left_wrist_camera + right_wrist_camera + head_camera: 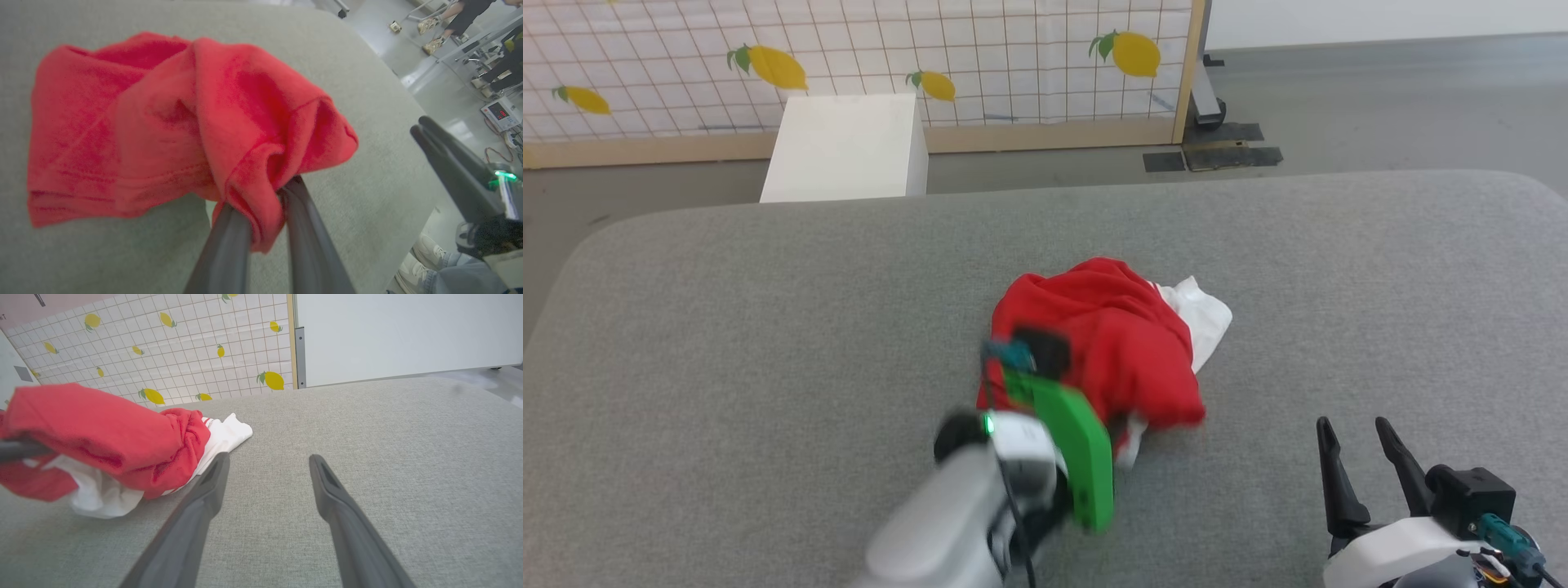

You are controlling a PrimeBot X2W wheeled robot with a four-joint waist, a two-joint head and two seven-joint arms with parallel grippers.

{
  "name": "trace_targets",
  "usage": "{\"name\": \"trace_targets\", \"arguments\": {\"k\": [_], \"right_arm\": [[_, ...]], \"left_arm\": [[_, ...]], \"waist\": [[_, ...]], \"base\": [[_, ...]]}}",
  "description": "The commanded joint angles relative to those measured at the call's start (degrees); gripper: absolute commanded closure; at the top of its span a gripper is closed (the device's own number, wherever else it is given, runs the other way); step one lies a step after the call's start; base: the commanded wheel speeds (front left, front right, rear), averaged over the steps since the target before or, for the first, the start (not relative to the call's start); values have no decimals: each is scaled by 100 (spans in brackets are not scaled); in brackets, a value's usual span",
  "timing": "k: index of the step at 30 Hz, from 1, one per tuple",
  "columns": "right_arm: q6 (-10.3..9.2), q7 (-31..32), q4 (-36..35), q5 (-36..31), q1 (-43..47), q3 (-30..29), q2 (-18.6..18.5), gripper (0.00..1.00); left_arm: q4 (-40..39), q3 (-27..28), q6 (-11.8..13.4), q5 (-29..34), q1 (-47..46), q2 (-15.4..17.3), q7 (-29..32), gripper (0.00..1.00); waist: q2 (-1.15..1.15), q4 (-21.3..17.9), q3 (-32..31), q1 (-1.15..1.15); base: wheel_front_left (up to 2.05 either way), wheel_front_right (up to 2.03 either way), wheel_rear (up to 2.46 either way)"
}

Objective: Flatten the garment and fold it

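Gripping with the left gripper (261,206), jaws nearly closed on 1 bunched red fold of the garment (163,122). Crumpled in a heap midway across the grey cushion (768,327), white sleeve poking out on the right. Waiting near it with the right gripper (1354,433), jaws wide and empty. Best to lift clear, then pinch a 2nd hem corner with the right gripper and spread apart.

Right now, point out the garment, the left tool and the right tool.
garment (1111,327), head view, bunched red body.
left tool (261,196), left wrist view, between fingertips.
right tool (269,457), right wrist view, between open fingertips.
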Motion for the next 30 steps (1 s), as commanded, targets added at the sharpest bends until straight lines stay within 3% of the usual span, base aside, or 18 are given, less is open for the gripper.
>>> {"name": "trace_targets", "arguments": {"k": [1,5,9,11,12,17,21,25,30], "right_arm": [[-9,-54,1,-7,52,-20,7,0],[-9,-71,54,53,28,29,7,0],[-9,-98,113,129,8,31,7,0],[-9,-112,145,145,20,26,7,0],[-9,-118,165,151,24,23,7,0],[-9,-140,237,99,58,-7,7,0],[-9,-151,251,106,58,-43,7,0],[-9,-158,230,163,10,-76,7,0],[-9,-162,171,158,-99,-111,7,0]], "left_arm": [[160,-150,71,23,214,-1,100,100],[805,-457,306,98,571,0,389,100],[956,-367,314,-88,627,0,455,100],[788,-179,328,-237,581,0,304,42],[654,-75,326,-345,562,-1,270,0],[-315,504,354,-867,494,19,109,0],[-1262,1010,547,-1045,482,234,-122,0],[-1981,1536,803,-939,590,570,-615,0],[-2242,1909,1151,-208,985,1135,-1524,0]], "waist": [[0,30,53,0],[0,59,88,0],[0,142,81,0],[0,208,56,0],[0,243,43,0],[0,432,-80,0],[0,563,-176,0],[0,641,-241,0],[0,676,-262,0]], "base": [[0,0,0],[0,0,0],[0,0,0],[0,0,0],[0,0,0],[0,0,0],[0,0,0],[0,0,0],[0,0,0]]}}
